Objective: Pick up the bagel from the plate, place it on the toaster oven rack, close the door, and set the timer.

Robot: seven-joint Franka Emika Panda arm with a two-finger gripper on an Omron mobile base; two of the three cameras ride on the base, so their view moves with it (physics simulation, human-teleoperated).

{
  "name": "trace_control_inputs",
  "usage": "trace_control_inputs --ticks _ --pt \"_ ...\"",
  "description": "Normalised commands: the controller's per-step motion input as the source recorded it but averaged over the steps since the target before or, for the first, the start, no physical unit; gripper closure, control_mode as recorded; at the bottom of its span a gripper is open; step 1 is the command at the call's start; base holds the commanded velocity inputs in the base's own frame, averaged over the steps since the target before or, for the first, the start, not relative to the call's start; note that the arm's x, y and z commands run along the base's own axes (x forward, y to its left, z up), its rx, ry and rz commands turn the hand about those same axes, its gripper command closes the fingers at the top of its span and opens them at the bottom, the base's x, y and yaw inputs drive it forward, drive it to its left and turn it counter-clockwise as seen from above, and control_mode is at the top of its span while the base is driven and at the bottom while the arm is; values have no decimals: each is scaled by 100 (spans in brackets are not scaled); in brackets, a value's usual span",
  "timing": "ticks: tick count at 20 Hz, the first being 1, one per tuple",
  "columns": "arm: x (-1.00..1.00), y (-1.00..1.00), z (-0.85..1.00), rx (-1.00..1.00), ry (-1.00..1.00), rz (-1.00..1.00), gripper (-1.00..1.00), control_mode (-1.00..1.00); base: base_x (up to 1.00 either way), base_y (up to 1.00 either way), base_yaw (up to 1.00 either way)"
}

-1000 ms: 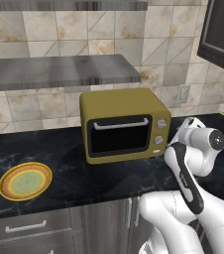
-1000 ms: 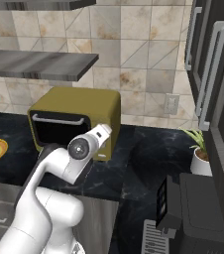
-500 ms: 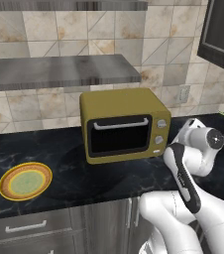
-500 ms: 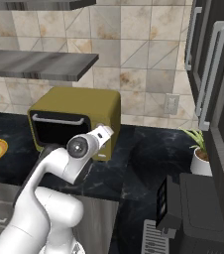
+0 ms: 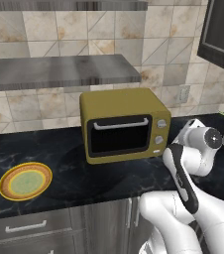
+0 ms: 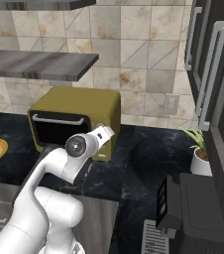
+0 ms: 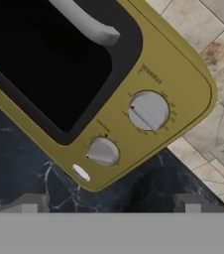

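Olive-yellow oven door (image 5: 121, 140) is shut, its two dials (image 7: 148, 110) straight ahead of the empty, spread fingers (image 7: 111, 202), while the plate (image 5: 25, 181) sits lower left on the desk (image 5: 84, 173), bagel indiscernible.

I stood in a home kitchen. A black marble surface (image 5: 74, 183) ran over grey drawers (image 5: 29, 225), backed by beige tiled wall (image 5: 109, 30) with a grey shelf (image 5: 59, 72). An olive-yellow toaster oven (image 5: 124, 124) sat there, a plate (image 5: 25, 181) to its left, a potted plant (image 6: 200, 151) and dark cabinets (image 6: 215, 74) to the right.
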Motion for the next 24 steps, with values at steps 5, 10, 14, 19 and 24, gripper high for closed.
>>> trace_control_inputs --ticks 5,10,14,19,24 --pt "0 1 0 0 0 0 -100 -100 0 0 0" --pt "0 12 0 2 0 -4 -100 -100 0 0 0" --pt "0 11 0 5 1 -13 -100 -100 0 0 0" --pt "0 1 0 9 6 -18 -100 -100 0 0 0" --pt "0 0 0 17 8 -23 -100 -100 0 0 0"
